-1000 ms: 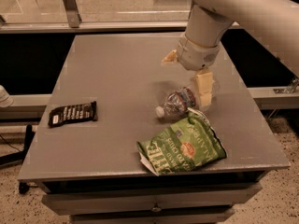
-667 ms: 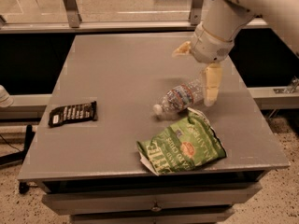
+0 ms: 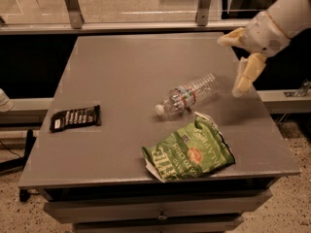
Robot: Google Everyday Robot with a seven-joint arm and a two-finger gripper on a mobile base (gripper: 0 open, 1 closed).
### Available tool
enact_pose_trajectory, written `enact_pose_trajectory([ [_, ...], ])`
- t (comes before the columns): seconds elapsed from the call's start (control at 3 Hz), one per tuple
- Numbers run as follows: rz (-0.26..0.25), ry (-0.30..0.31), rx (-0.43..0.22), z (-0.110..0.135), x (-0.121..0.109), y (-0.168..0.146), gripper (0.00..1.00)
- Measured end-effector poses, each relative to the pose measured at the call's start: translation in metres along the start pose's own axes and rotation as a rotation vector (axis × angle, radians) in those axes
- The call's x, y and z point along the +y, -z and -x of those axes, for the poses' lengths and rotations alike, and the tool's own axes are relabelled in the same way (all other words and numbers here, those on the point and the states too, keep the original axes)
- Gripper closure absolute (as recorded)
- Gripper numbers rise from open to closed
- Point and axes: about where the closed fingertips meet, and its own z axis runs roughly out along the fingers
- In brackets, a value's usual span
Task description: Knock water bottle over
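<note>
while the pincer [image 3: 230,66] hangs spread and empty, the water bottle [image 3: 190,94] lies flat near it (cap pointing away) on the worktop [image 3: 121,67].

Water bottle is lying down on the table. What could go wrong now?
The water bottle lies on its round side, so it might roll toward the green chip bag or off the table. The gripper, jaws open, hovers just past the bottle's base; a stray swing might shove it.

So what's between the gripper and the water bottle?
Nothing: in the camera view only bare table shows between the open gripper, up at the right edge, and the water bottle lying on its side.
</note>
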Motion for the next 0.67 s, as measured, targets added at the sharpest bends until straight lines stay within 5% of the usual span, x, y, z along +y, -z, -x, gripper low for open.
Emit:
enact_pose_trajectory([
  [0.33,-0.11,-0.195,-0.133,-0.0209,0.0063,0.0425,0.0],
  [0.67,-0.124,-0.239,-0.161,-0.0257,0.0111,0.0517,0.0],
])
